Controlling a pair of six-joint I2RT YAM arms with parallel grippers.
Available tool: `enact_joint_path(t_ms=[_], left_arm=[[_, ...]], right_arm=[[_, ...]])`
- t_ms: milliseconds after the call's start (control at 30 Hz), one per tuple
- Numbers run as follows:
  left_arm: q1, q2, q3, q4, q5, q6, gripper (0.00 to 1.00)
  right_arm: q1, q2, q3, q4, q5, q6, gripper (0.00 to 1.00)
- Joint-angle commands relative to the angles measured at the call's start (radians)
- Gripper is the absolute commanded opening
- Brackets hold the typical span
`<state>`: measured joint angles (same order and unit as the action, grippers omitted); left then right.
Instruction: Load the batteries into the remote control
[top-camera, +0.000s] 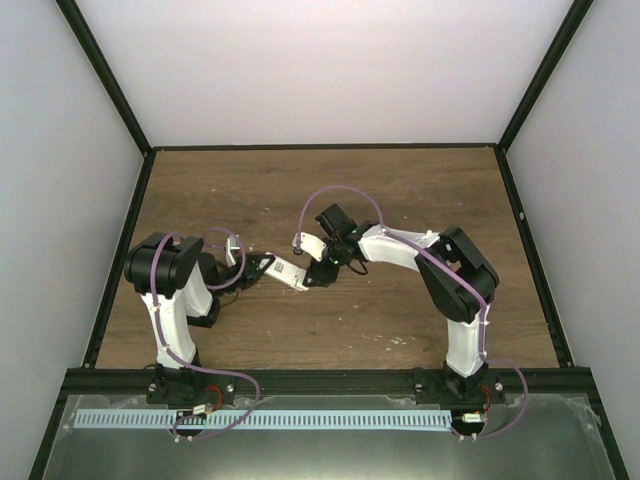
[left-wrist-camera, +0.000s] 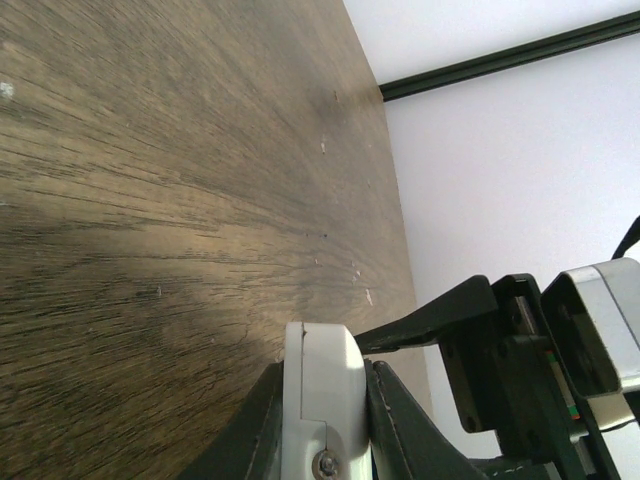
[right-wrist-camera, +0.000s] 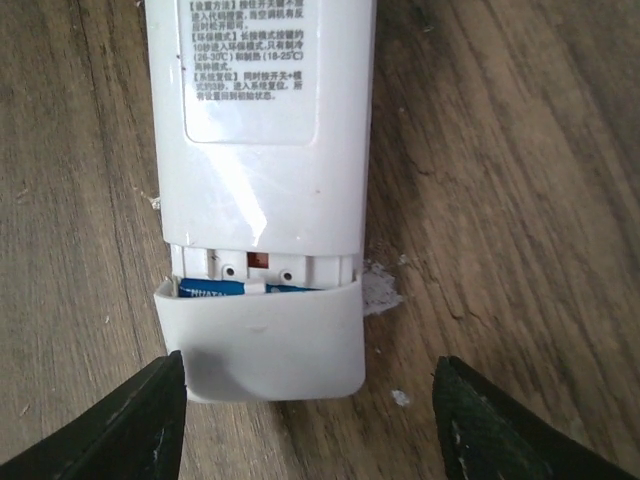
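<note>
The white remote control (right-wrist-camera: 265, 110) lies back-up, label showing, and reaches from my left gripper towards my right one (top-camera: 290, 273). My left gripper (top-camera: 262, 268) is shut on its edge, which shows between the fingers in the left wrist view (left-wrist-camera: 320, 400). The blue batteries (right-wrist-camera: 215, 290) sit in the open compartment at the remote's end. The white cover piece (right-wrist-camera: 265, 345) lies over most of them, partly slid on. My right gripper (right-wrist-camera: 310, 425) is open, its fingers on either side of the cover and apart from it; it also shows in the top view (top-camera: 318, 272).
The wooden table (top-camera: 400, 200) is walled by white panels with black frame edges at the back and sides. White scuff marks (right-wrist-camera: 378, 290) lie on the wood beside the remote. A grey ledge (top-camera: 330, 430) runs along the near edge.
</note>
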<state>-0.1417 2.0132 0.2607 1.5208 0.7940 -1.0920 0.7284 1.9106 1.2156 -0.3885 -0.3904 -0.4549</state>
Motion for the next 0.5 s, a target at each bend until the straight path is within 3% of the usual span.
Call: enact_joint_path(t_ms=[0, 467], left_arm=[[0.002, 0.028, -0.002, 0.081, -0.009, 0.032, 0.00], [0.002, 0.028, 0.012, 0.075, 0.010, 0.029, 0.00]], right_arm=[[0.009, 0.036, 0.044, -0.012, -0.039, 0.003, 0.59], [0.009, 0.076, 0.070, -0.018, -0.088, 0.041, 0.50]])
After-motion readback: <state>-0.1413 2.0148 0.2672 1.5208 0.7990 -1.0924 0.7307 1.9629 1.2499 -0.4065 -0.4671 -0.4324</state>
